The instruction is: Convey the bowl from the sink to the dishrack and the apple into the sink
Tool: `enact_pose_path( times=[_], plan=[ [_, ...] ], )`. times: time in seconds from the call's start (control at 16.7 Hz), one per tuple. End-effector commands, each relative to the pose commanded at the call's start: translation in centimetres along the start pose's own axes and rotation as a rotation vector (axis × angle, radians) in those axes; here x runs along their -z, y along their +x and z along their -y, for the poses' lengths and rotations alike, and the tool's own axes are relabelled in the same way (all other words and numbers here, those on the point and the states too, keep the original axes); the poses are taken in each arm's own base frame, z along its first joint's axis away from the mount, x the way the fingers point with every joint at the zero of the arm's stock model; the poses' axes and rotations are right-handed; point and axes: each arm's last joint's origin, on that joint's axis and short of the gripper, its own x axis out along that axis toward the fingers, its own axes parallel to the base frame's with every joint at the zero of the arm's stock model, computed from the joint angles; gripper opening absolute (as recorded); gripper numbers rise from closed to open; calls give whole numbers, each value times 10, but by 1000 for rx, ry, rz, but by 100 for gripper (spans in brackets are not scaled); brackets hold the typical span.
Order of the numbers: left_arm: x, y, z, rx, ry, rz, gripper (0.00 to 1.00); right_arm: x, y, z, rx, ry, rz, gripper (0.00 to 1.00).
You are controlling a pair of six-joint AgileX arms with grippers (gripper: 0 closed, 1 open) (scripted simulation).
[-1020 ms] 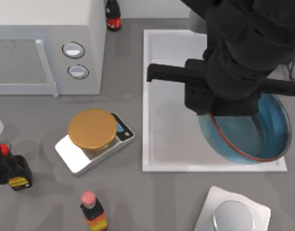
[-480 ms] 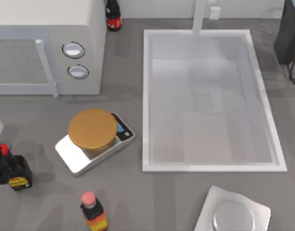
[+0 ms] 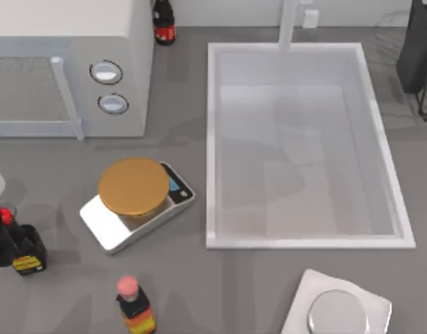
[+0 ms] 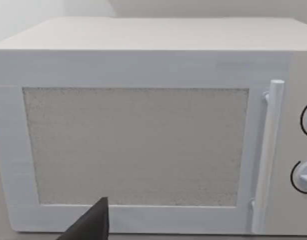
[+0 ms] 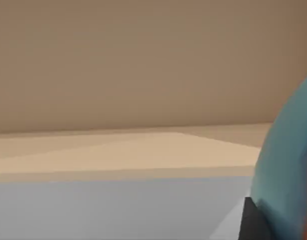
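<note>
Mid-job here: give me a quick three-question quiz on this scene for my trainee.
1. Fill in: the right wrist view shows a round glossy ____ bowl close to the camera.
2. In the top view, what lies nearest the lower right corner of the large white rectangular sink? A) golden-topped white scale B) silver disc on a white square base C) white microwave
3. True or false: the bowl lies in the sink.

Key: 1 blue; 2 B; 3 false.

sink basin is wide open — microwave hogs the upper left, scale and bottles clutter lower left.
</note>
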Motion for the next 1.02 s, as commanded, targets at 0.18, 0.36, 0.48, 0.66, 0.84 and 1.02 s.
enact_pose_path(
  times=[0.18,0.36,0.48,0.66,0.84,1.02],
  plan=[
    [0,0,0,0,0,0,100,-1,-7,16,45,-61,44,0],
    [0,0,0,0,0,0,100,-1,-7,16,45,-61,44,0],
    [0,0,0,0,0,0,100,0,-4,17,45,-57,39,0],
    [0,0,0,0,0,0,100,24,18,25,47,-42,4,0],
    [0,0,0,0,0,0,100,60,48,34,47,-41,0,0],
    [0,0,0,0,0,0,100,92,73,39,44,-66,58,0]
  ],
)
